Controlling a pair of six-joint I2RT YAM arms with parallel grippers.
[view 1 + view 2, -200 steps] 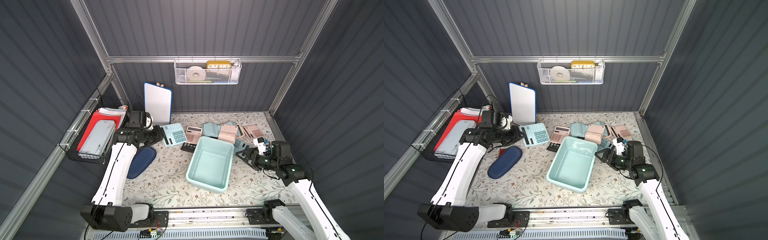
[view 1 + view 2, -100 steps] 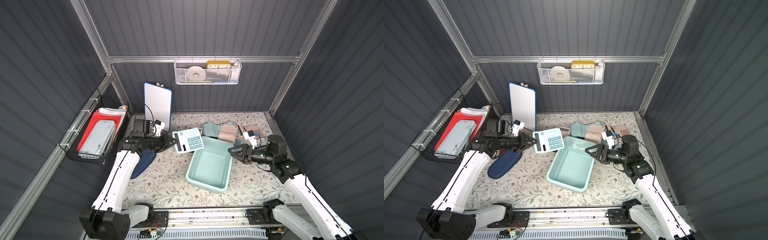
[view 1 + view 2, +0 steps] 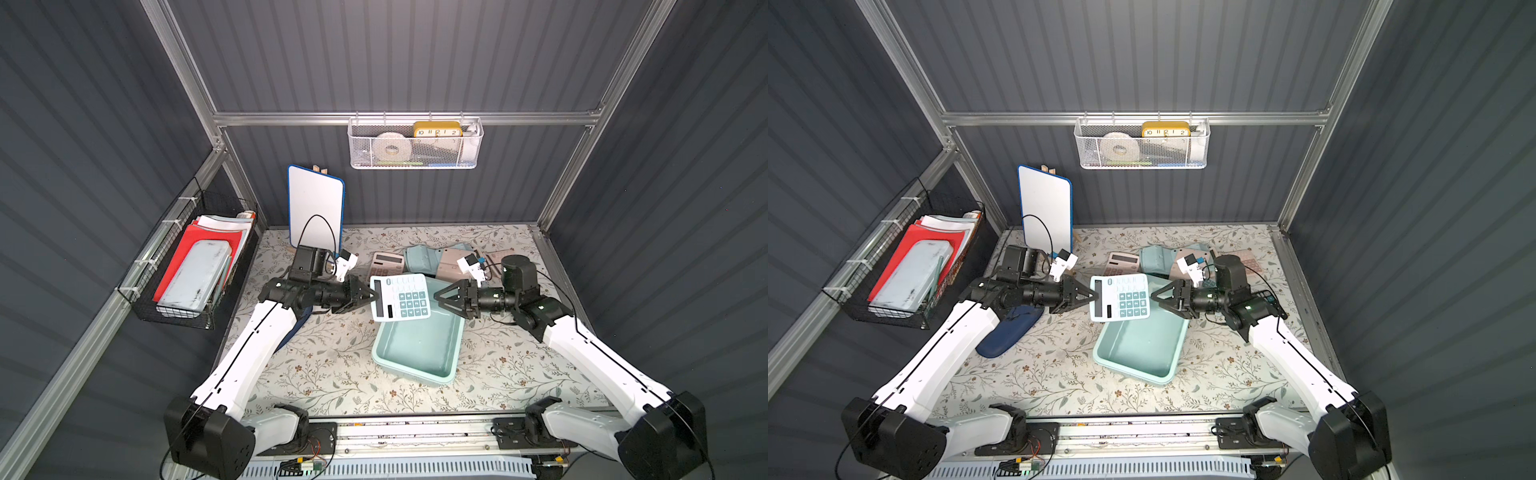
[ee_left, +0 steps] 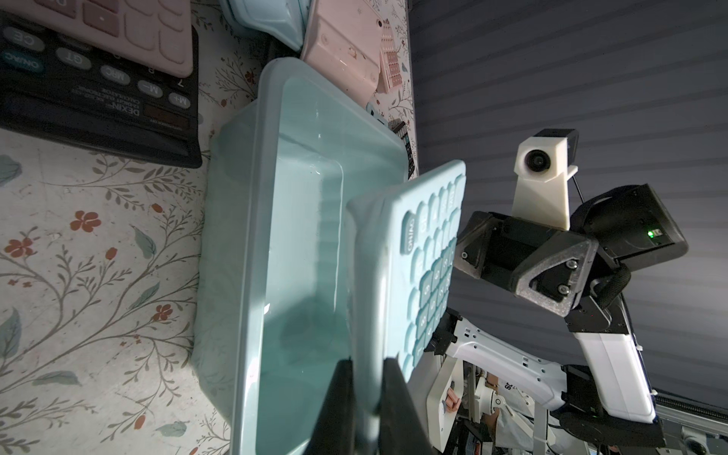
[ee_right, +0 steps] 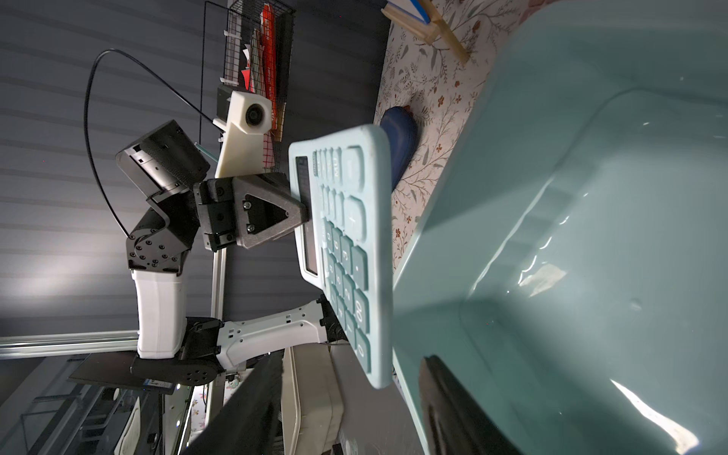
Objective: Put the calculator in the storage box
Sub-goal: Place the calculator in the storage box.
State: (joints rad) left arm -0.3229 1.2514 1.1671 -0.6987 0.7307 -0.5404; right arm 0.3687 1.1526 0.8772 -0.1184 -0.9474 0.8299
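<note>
My left gripper (image 3: 376,296) (image 3: 1096,296) (image 4: 366,366) is shut on the display end of the light blue calculator (image 3: 400,297) (image 3: 1120,297) (image 4: 425,256) (image 5: 346,244). It holds the calculator tilted in the air, keys up, over the far end of the mint-green storage box (image 3: 409,371) (image 3: 1129,372) (image 4: 252,236) (image 5: 591,197), which holds nothing. My right gripper (image 3: 435,297) (image 3: 1152,296) (image 5: 352,358) faces the left one at the calculator's opposite edge. It is open, and that edge of the calculator sits just short of its fingertips.
Behind the box lie a pink calculator (image 3: 387,262), a black one (image 4: 98,98) and several more items (image 3: 419,259). A whiteboard (image 3: 316,212) leans on the back wall. A navy pouch (image 3: 1009,332) lies under the left arm. A black wire basket (image 3: 178,318) and a white mesh basket (image 3: 415,160) hang on the walls.
The left arm lifted the calculator from the back of the table and carried it right, over the box. The right arm rose and swung in toward it, its jaws narrowing.
</note>
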